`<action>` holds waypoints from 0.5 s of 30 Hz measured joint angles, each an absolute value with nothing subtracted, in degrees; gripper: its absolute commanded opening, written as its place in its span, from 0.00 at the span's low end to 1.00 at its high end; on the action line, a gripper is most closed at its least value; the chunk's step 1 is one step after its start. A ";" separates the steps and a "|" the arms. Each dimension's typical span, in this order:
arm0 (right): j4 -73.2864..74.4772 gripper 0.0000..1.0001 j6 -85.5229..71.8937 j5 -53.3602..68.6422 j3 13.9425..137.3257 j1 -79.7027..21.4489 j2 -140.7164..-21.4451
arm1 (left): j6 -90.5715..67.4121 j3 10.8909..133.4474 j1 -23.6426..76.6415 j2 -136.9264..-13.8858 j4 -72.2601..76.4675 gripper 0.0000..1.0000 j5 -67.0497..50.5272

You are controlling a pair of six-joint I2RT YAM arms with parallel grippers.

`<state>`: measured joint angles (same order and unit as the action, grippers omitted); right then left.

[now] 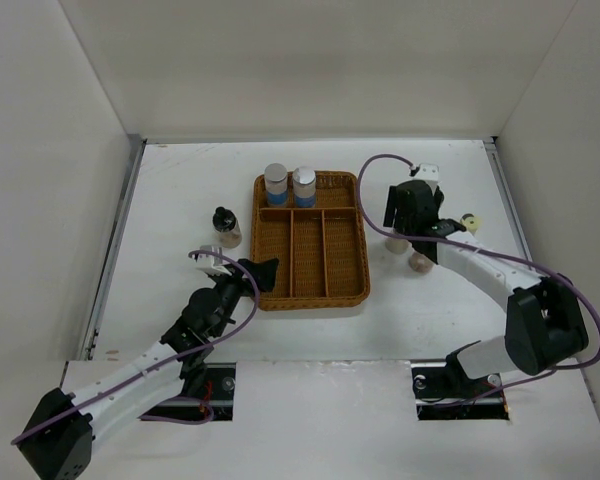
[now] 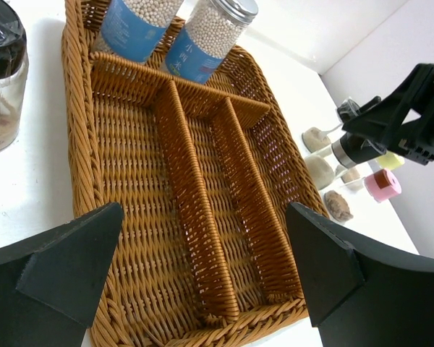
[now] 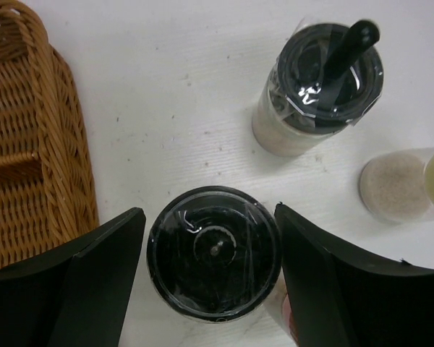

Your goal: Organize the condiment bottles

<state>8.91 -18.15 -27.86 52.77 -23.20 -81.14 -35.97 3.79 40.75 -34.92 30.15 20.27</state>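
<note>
While the right gripper (image 3: 213, 271) straddles a dark-lidded jar (image 3: 214, 260) right of the tray (image 1: 310, 290), jaws wide, nothing is gripped; small, rigid, probably light and slick, it suits a hold below the lid; left gripper (image 2: 202, 275) gapes empty.

I'm seeing a brown wicker tray (image 2: 195, 217) lying straight ahead of the left jaws and below them, its three long compartments running away from me. In the right wrist view its woven edge (image 3: 29, 137) is sitting just left of the jaws on the white table (image 1: 430, 310).
</note>
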 measured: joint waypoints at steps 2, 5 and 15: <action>8.08 0.65 -18.02 -27.90 52.77 -22.83 -81.17 | -36.01 3.79 40.75 -35.05 30.17 1.00 20.27; 7.66 0.56 -17.93 -27.86 52.77 -22.55 -81.28 | -36.05 3.79 40.51 -35.48 30.50 1.00 20.23; 9.43 0.52 -17.61 -27.88 58.26 -22.94 -81.28 | -36.32 3.75 39.75 -36.49 31.07 1.00 19.79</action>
